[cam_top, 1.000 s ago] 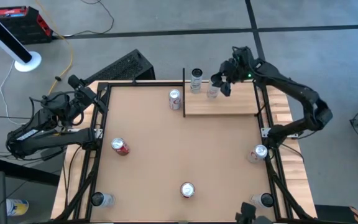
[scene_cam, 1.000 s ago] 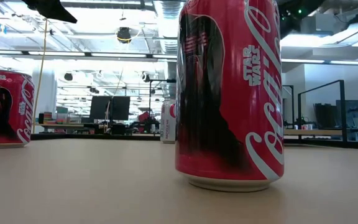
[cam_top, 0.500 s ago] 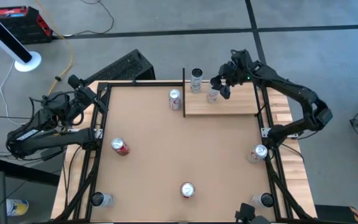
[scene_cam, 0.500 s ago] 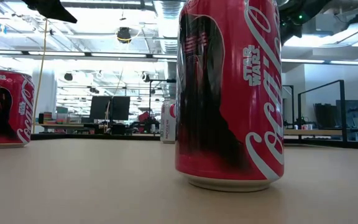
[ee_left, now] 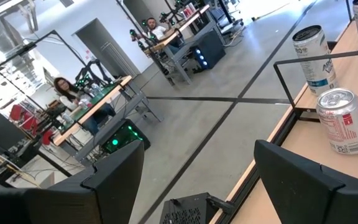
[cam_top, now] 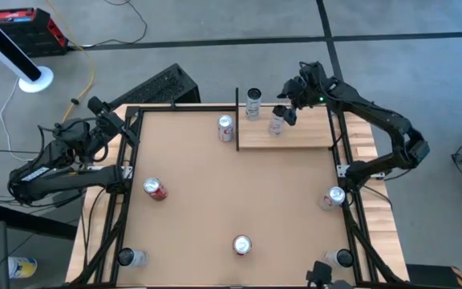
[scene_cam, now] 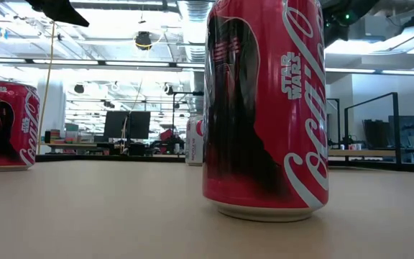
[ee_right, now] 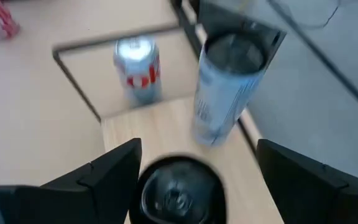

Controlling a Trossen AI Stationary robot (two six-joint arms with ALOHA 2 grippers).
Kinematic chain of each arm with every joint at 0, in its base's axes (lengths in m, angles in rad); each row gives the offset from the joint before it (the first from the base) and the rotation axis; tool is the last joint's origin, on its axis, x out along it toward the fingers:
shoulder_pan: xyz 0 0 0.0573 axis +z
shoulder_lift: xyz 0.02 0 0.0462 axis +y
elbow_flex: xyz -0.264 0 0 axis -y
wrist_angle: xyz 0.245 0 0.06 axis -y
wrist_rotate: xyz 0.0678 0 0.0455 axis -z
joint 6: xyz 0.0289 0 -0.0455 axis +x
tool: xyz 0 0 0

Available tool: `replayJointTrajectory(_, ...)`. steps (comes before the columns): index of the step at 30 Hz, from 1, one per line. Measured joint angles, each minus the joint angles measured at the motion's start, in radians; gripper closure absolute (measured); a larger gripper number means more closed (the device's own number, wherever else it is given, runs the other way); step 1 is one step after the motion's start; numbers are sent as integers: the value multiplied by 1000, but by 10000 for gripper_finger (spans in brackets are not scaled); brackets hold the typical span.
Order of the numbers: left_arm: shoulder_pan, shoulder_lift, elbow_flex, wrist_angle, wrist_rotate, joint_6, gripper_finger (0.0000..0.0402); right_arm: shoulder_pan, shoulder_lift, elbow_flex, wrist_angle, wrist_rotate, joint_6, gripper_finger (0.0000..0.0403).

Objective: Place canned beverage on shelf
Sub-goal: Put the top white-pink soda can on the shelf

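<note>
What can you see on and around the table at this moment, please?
red cola cans: two, red, upright on the tabletop, left of middle and near the front edge.
silver-and-red cans: two, one beside the shelf's left end, one at the table's right edge.
dark-topped cans: four, pale; one at the shelf's far-left corner, one on the shelf, two at the front corners.
shelf: one, pale wood, back right.
left gripper: open, off the table's left edge.
right gripper: open, straddling the can on the shelf.

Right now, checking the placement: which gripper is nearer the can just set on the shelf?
Right. The right gripper is open directly over the can; the left gripper waits far across the table.
</note>
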Motion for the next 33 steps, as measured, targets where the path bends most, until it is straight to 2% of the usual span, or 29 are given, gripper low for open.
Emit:
replayJointTrajectory(3,0,0,0,0,0,0,111,1,-19,54,-11,-26,51,74)
replayJointTrajectory(6,0,0,0,0,-7,0,111,36,-31,106,-97,-132,106,81)
replayJointTrajectory(8,0,0,0,0,-7,0,111,81,-42,121,-189,-176,122,89)
replayJointTrajectory(11,0,0,0,0,-7,0,111,193,-54,122,-335,-176,112,109)
replayJointTrajectory(13,0,0,0,0,-8,0,111,276,-56,122,-391,-139,110,129)
replayJointTrajectory(15,0,0,0,-1,-8,0,111,364,-60,111,-394,-52,141,153)
replayJointTrajectory(20,0,0,0,-1,-8,-4,111,535,-61,31,-370,250,167,250)
replayJointTrajectory(22,0,0,0,-4,-7,-4,111,551,-86,-39,-332,292,181,301)
replayJointTrajectory(25,0,0,0,-5,-7,-2,111,538,-165,-176,-200,291,208,377)
replayJointTrajectory(28,0,0,0,-5,-7,0,111,503,-225,-314,-29,292,275,383)
replayJointTrajectory(33,0,0,0,-4,-7,-5,111,436,-241,-412,35,370,330,380)
